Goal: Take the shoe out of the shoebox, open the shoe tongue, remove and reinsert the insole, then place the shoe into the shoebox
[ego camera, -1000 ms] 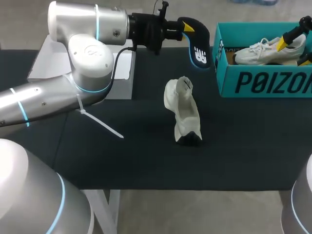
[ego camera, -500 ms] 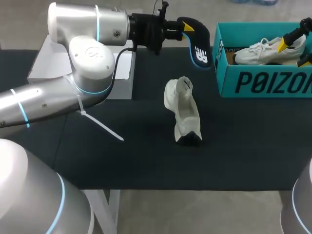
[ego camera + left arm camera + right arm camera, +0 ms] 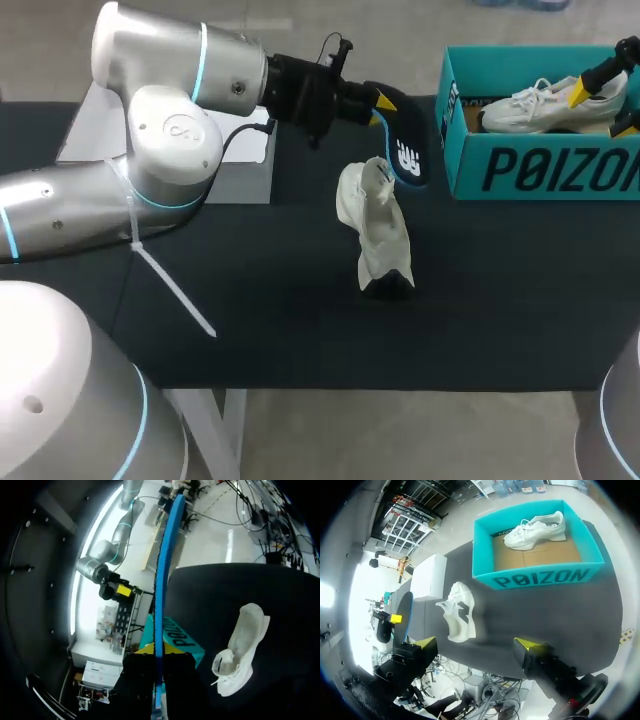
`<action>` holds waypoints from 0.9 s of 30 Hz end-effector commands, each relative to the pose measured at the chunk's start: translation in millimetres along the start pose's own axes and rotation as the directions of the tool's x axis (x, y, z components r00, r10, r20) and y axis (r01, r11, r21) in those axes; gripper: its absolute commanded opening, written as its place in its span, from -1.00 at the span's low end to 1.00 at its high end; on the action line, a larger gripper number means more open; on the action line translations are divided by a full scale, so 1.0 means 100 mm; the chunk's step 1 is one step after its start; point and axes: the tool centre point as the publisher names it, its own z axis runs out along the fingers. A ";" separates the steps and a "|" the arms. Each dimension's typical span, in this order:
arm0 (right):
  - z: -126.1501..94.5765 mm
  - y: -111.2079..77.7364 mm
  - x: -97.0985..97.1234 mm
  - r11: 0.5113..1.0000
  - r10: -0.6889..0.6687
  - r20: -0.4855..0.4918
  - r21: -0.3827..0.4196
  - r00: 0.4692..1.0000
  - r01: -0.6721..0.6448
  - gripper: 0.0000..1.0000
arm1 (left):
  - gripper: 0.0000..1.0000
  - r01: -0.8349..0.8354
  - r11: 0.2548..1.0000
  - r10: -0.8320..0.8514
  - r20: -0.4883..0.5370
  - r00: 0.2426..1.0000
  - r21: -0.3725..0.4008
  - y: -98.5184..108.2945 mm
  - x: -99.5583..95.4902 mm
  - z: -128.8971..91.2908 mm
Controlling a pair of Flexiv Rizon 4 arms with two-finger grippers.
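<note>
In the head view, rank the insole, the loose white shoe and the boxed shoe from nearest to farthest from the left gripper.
1. insole: clamped in the left gripper itself.
2. loose white shoe: on the table, on the robot's side of the gripper.
3. boxed shoe: inside the shoebox, off to the right.

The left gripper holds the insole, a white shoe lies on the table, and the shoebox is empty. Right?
The shoebox is not empty: the head view shows a second white shoe inside it. The left gripper does hold the insole, and a white shoe lies on the table.
</note>
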 end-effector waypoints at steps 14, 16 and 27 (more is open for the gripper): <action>0.00 0.00 0.00 1.000 0.002 0.003 0.001 1.000 -0.002 1.00 | -1.00 0.119 0.990 -0.094 -0.277 0.956 0.073 -0.21 0.80 0.13; 0.00 0.00 0.00 1.000 0.002 0.003 0.001 1.000 -0.002 1.00 | -1.00 0.132 0.988 -0.102 -0.300 0.948 0.082 -0.24 0.89 0.22; 0.00 0.00 0.00 1.000 0.002 0.003 0.001 1.000 -0.002 1.00 | -1.00 0.195 0.977 -0.148 -0.381 0.913 0.090 -0.29 1.28 0.45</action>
